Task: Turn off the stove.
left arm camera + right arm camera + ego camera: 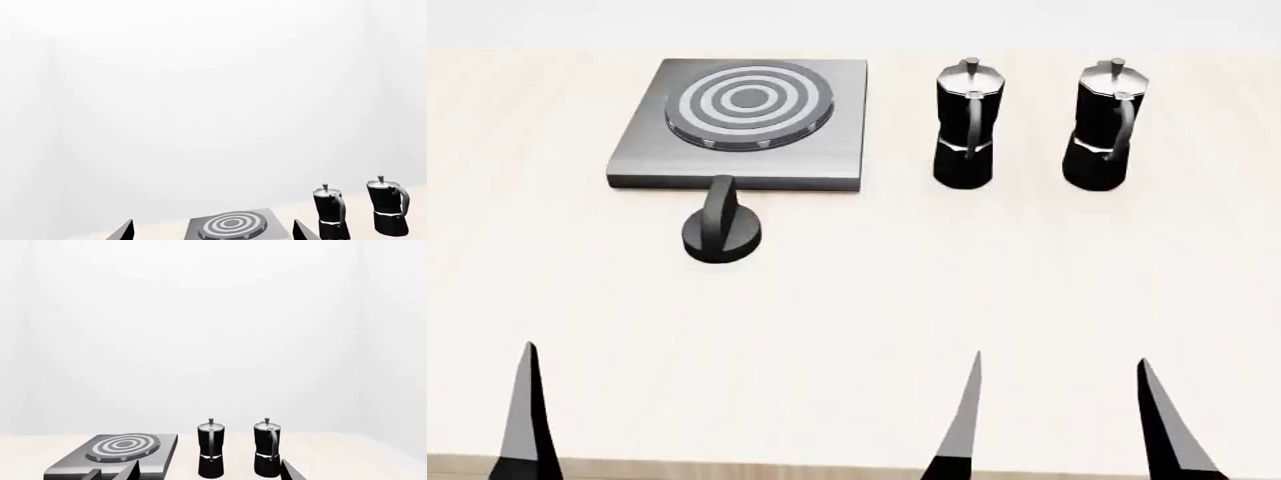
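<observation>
The stove (pixel 761 140) is a flat grey metal plate with a ring burner, left of centre in the head view. Its round black ridged knob (pixel 723 232) sits apart, just in front of the plate. My right gripper (pixel 1058 365) is open and empty near the front edge, well short of the knob and right of it. Only one finger (pixel 527 410) of my left gripper shows there. In the left wrist view the left gripper (pixel 213 231) is open and empty, with the stove (pixel 230 225) ahead between its fingers. The right wrist view shows the right gripper (pixel 208 471) open and the stove (pixel 123 450).
Two black-and-silver moka pots (pixel 968 125) (pixel 1108 122) stand upright right of the stove, side by side. They also show in the right wrist view (pixel 212 450) (pixel 267 449) and the left wrist view (pixel 330 210). The light wooden table (pixel 868 300) ends at a plain white wall.
</observation>
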Controlling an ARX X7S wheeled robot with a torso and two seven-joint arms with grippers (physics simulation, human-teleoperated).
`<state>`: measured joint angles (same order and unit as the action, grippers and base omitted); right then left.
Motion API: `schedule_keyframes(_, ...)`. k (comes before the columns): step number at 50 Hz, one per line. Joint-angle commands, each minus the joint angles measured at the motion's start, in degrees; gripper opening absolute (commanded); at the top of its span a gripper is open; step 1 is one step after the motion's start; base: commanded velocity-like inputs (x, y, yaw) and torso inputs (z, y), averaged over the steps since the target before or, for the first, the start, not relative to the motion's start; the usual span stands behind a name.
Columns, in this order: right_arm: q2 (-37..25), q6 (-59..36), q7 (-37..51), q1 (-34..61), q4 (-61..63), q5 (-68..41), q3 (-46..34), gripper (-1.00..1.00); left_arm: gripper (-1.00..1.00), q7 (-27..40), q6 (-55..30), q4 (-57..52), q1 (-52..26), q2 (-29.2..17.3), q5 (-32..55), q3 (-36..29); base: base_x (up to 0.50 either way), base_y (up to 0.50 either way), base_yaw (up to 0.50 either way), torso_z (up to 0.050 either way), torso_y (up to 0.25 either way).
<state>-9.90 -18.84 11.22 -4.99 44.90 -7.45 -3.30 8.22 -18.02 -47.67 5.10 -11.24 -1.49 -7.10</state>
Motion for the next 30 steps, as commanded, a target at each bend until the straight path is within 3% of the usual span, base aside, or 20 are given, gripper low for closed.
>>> schedule_keyframes(1, -0.64, -0.03, 0.72, -0.23, 1.66, -0.52, 0.10, 1.00, 1.00, 0.76, -0.98, -2.30, -0.02, -0.52, -0.38, -0.22, 0.00, 0.00, 0.00, 0.000, 0.000)
schedule_keyframes(15, -1.52, 1.11, 1.02, -0.70, 1.64, -0.06, -1.00, 1.00, 1.00, 1.58, -0.88, -2.44, 0.11, -1.14, -0.23, -0.50, 0.03, 0.00, 0.00, 0.000, 0.000)
schedule_keyframes(30, -2.52, 1.27, 2.01, -0.67, 1.56, -1.12, -1.69, 1.00, 1.00, 2.65, -0.97, -1.70, -0.31, -1.96, 0.64, -0.93, 0.28, 0.00, 0.00, 0.000, 0.000)
